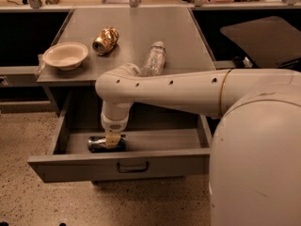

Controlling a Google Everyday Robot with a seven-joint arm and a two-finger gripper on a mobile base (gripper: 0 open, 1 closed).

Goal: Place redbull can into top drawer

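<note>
The redbull can point(96, 144) lies on its side on the floor of the open top drawer point(70, 166), towards its front left. My gripper point(112, 140) reaches straight down into the drawer and is opening at the middle of the can; its tan finger covers part of the can. The arm point(188, 91) comes in from the right, over the drawer. The drawer's dark handle point(133, 166) sits at the middle of the front panel.
On the grey table top point(131, 22) above the drawer are a cream bowl point(65, 54) at the left, a shiny gold can point(105, 40) and a clear plastic bottle point(154, 59) lying near the front edge. My white body point(258, 164) fills the right side.
</note>
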